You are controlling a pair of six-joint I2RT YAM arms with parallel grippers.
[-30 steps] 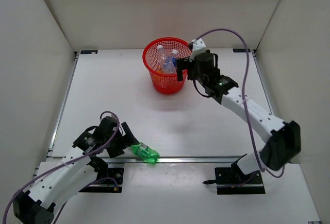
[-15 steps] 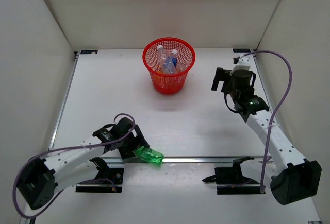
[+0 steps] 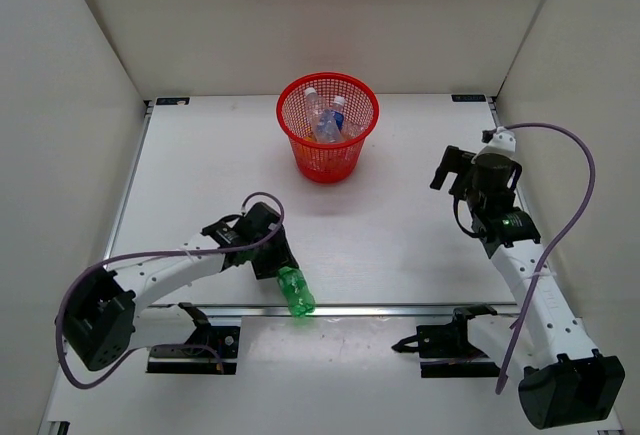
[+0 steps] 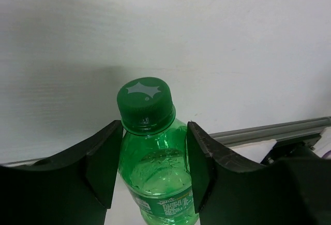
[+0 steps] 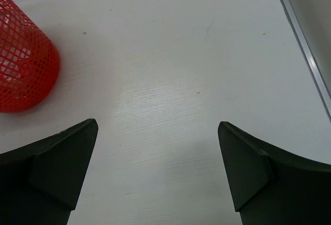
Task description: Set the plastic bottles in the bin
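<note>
1. Green plastic marks the one bottle (image 3: 294,293) outside the bin. It is held up above the near edge of the tabletop (image 3: 200,185), left of the middle, with its base end over the metal rail (image 3: 400,307) along that edge.
2. From above, the left end effector (image 3: 272,258) covers the bottle's cap end, so only the body and base show. The left wrist view shows the cap and shoulder, but the lower body is cut off at the frame's bottom edge.
3. In the wrist view, the left end effector (image 4: 152,137) is closed narrow onto the bottle's shoulder, one finger against each side just below the cap.
4. The red mesh bin (image 3: 325,163) stands upright near the far edge, about the middle.
5. Several bottles (image 3: 325,120) stand inside it. White caps, clear bodies and a blue label show, but the mesh and overlap make the count impossible to tell.
6. The right end effector (image 3: 447,167) hangs over the right side of the tabletop, well apart from the bin. Its fingers are spread wide over bare tabletop, with nothing between them.
7. The right wrist view shows only part of the bin's wall (image 5: 23,64), cut off at the left edge.
</note>
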